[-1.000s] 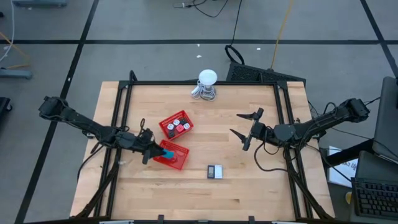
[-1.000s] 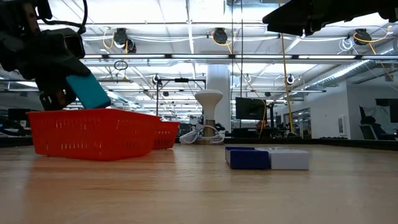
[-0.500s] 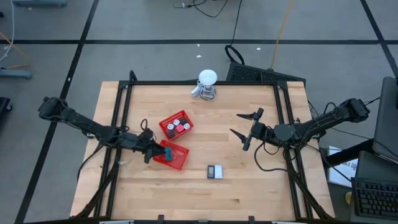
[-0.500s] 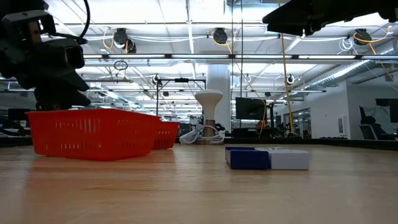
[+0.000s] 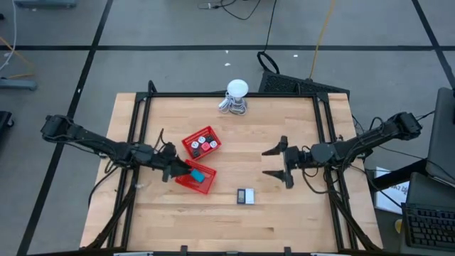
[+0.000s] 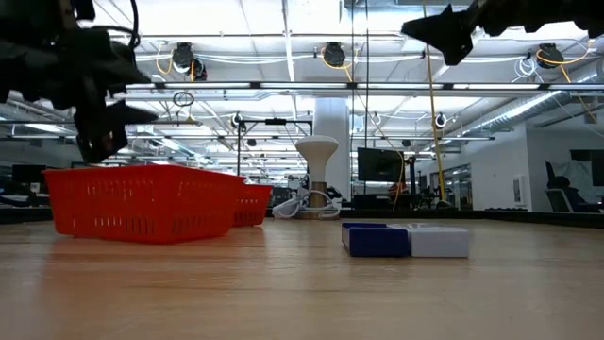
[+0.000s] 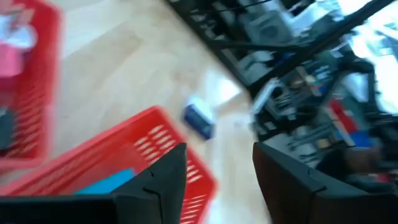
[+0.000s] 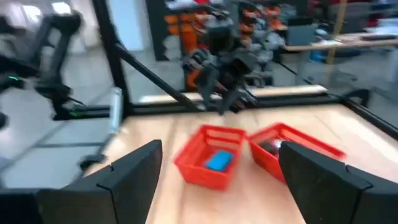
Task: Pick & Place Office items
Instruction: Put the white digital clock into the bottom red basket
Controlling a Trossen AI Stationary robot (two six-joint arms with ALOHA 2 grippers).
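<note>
1. The wooden table [image 5: 284, 213] takes up most of the overhead view, with one dark arm reaching in from each side.
2. Two red mesh baskets sit left of centre. The nearer basket [image 5: 195, 178] has a light blue item [image 5: 198, 174] lying inside it; the farther basket [image 5: 202, 141] holds a few small pieces, black, white and pink-red.
3. The left gripper [image 5: 173, 169] hangs right at the nearer basket's left edge, fingers apart with nothing between them.
4. The right gripper [image 5: 277, 163] floats over bare wood well right of the baskets, fingers spread wide and empty.
5. A white round-headed gadget [image 5: 237, 97] sits at the far edge.
6. A small blue-and-white block [image 5: 246, 195] lies alone on the wood, right of the nearer basket.
</note>
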